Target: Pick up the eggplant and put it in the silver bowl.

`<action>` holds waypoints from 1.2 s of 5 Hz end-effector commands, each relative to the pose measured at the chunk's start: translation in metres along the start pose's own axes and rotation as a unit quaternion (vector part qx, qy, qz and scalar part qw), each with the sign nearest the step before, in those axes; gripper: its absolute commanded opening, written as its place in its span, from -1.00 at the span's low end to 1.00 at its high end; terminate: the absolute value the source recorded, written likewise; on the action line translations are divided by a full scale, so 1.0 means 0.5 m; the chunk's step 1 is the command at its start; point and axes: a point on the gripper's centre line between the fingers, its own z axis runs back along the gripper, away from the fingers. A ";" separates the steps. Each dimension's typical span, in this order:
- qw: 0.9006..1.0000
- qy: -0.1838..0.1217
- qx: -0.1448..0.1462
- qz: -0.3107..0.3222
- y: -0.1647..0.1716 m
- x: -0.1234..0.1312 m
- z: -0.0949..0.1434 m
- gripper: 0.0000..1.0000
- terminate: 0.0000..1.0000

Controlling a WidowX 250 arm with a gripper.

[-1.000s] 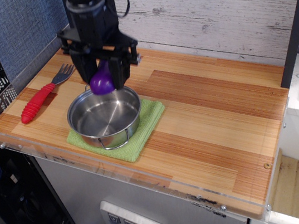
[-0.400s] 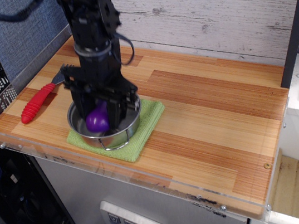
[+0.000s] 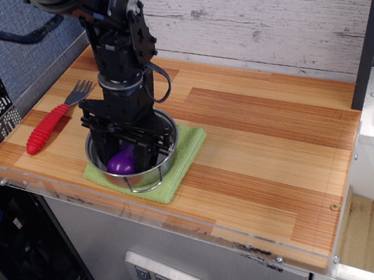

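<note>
Eggplant is sitting low inside the silver bowl, between the jaws of the gripper, which is reaching down into the bowl. Whether the jaws are clamping it or parted, I cannot tell. The bowl is resting on a green cloth near the desk's front left corner. A red-handled fork is lying along the left edge.

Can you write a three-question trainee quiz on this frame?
1. True or false: the eggplant is inside the silver bowl.
2. What lies under the bowl? A) green cloth B) plate C) bare wood
3. Fill in: the red-handled fork lies to the bowl's ____ in the image.

Key: 1 true; 2 A; 3 left. The gripper is lowered into the bowl around the eggplant; whether it has let go cannot be told.
</note>
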 end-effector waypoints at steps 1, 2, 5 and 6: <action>0.999 -0.051 -0.006 -0.005 0.032 0.018 0.066 1.00 -1.00; 0.996 -0.092 -0.017 0.006 0.051 0.028 0.117 1.00 -1.00; 0.991 -0.118 -0.051 0.031 0.091 0.072 0.262 1.00 -1.00; 0.992 -0.111 -0.048 0.024 0.089 0.075 0.262 1.00 -1.00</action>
